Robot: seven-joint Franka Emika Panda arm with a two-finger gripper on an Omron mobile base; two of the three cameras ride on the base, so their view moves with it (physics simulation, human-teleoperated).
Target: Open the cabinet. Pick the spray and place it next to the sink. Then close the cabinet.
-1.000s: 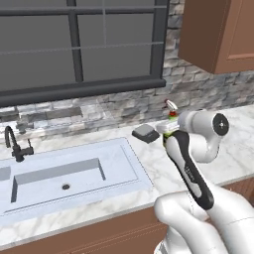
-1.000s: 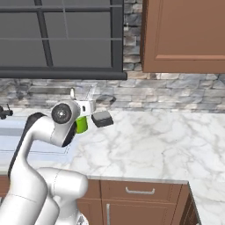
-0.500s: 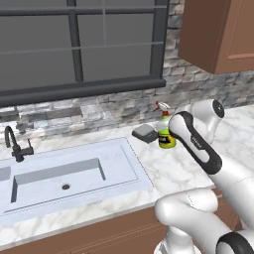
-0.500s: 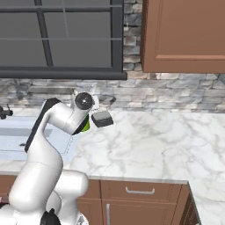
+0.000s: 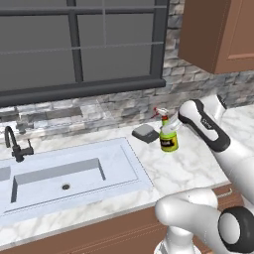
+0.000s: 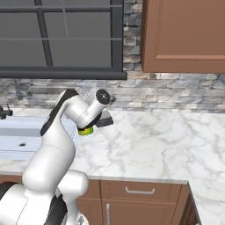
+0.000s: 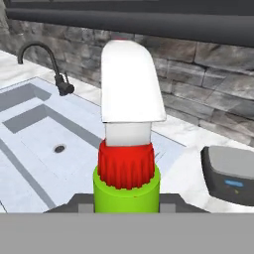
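Open marble to the right, crowding near the sink

A grey box [image 5: 145,132] is sitting just beside the spray [image 5: 168,135], narrowing passage there; the counter [image 6: 167,145] beyond is lying open.

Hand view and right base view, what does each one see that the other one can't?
Hand view: the spray's white nozzle and red collar, close up. Right base view: the brown cabinet, the drawer under the counter, and the white arm. Both: the green spray, the sink, the dark grey block and the stone wall.
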